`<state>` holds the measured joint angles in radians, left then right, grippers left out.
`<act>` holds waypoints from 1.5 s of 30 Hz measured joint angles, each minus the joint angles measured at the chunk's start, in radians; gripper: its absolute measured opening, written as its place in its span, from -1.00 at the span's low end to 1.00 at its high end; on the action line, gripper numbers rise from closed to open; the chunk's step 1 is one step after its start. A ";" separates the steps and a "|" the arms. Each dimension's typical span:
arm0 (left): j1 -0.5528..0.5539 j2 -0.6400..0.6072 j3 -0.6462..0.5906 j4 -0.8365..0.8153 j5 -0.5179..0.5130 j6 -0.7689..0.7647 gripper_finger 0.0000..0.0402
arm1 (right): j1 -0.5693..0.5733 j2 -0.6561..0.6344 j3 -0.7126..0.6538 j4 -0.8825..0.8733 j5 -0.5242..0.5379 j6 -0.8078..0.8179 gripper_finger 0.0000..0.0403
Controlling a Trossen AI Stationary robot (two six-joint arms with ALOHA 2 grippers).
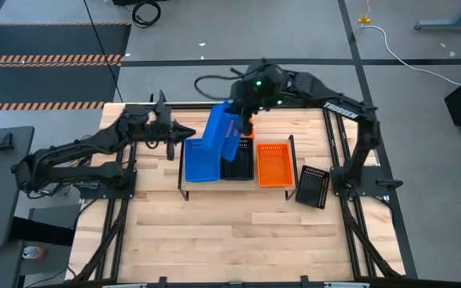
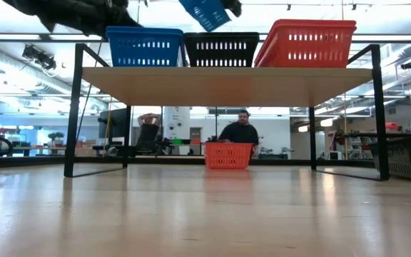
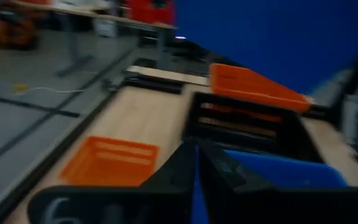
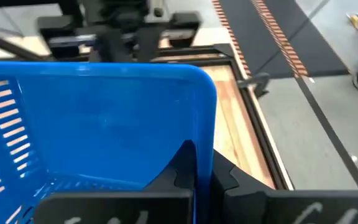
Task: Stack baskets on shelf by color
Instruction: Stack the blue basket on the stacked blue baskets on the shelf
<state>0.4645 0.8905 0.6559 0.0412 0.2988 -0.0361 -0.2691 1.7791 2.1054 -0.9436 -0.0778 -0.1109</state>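
Observation:
The shelf (image 2: 227,86) carries a blue basket (image 1: 198,162) on its left, a black basket (image 1: 238,166) in the middle and an orange basket (image 1: 272,164) on its right. My right gripper (image 1: 245,120) is shut on a second blue basket (image 1: 221,134), which is tilted above the blue and black ones and shows at the top of the low view (image 2: 205,13). My left gripper (image 1: 184,131) is shut by the far left corner of the shelf. A thin blue strip shows between its fingers (image 3: 194,186). My right gripper pinches a side wall of the lifted blue basket near a rounded corner (image 4: 202,143), one finger (image 4: 179,171) inside the basket and one outside. The basket is clear of the shelf and steeply tilted. My left gripper is in line with the shelf's blue basket's far wall (image 3: 253,163); whether it touches it I cannot tell.
A black basket (image 1: 312,186) lies on the table right of the shelf. An orange basket (image 2: 228,155) sits on the table beyond the shelf, also in the left wrist view (image 3: 110,162). The near half of the tabletop (image 1: 238,240) is bare wood. People are in the room behind (image 2: 242,132).

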 joint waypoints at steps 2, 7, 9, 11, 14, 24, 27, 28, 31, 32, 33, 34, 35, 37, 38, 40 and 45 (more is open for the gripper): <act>0.014 -0.055 -0.008 -0.034 -0.068 -0.006 -0.91 | 0.013 0.033 0.028 0.000 -0.002 -0.021 -0.95; 0.046 -0.220 -0.007 -0.177 -0.099 -0.057 -0.96 | 0.030 0.109 0.071 0.000 -0.033 -0.057 -0.95; 0.043 -0.270 -0.007 -0.276 -0.095 -0.063 -0.96 | 0.033 0.136 0.082 -0.002 -0.062 -0.065 -0.95; 0.034 -0.305 -0.007 -0.370 -0.096 -0.071 -0.95 | 0.034 0.156 0.086 -0.005 -0.107 -0.065 -0.95; 0.012 -0.336 -0.009 -0.451 -0.097 -0.109 -0.91 | 0.031 0.168 0.087 -0.004 -0.169 -0.063 -0.95; -0.135 -0.342 -0.009 -0.459 -0.168 -0.152 -0.90 | 0.026 0.168 0.084 0.005 -0.178 -0.013 -0.94; -0.184 -0.341 -0.009 -0.463 -0.206 -0.143 -0.89 | 0.025 0.167 0.046 0.047 -0.178 -0.013 -0.94; -0.201 -0.339 -0.009 -0.468 -0.209 -0.138 -0.88 | 0.025 0.168 0.036 0.048 -0.178 -0.013 -0.94; -0.252 -0.334 -0.009 -0.484 -0.216 -0.134 -0.87 | 0.023 0.167 0.004 0.084 -0.178 -0.017 -0.94; -0.269 -0.332 -0.009 -0.486 -0.225 -0.133 -0.87 | 0.020 0.167 -0.007 0.094 -0.179 -0.017 -0.94; -0.287 -0.329 -0.009 -0.483 -0.238 -0.132 -0.87 | 0.017 0.168 -0.015 0.094 -0.179 -0.015 -0.94; -0.303 -0.324 -0.009 -0.479 -0.250 -0.127 -0.87 | 0.013 0.168 -0.020 0.094 -0.178 -0.014 -0.94; -0.318 -0.322 -0.009 -0.477 -0.261 -0.112 -0.87 | 0.011 0.168 -0.024 0.097 -0.178 -0.013 -0.94; -0.339 -0.320 -0.009 -0.480 -0.271 -0.086 -0.86 | 0.008 0.166 -0.040 0.116 -0.171 -0.013 -0.94; -0.348 -0.320 -0.009 -0.481 -0.271 -0.084 -0.86 | 0.008 0.166 -0.049 0.125 -0.165 -0.012 -0.93; -0.362 -0.322 -0.009 -0.471 -0.273 -0.084 -0.87 | 0.009 0.168 -0.063 0.132 -0.154 -0.012 -0.92; -0.380 -0.322 -0.009 -0.463 -0.273 -0.083 -0.90 | 0.010 0.167 -0.090 0.157 -0.152 -0.012 -0.81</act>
<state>0.0845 0.5688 0.6468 -0.4219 0.0257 -0.1190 -0.2588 1.9465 2.0149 -0.7870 -0.2302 -0.1230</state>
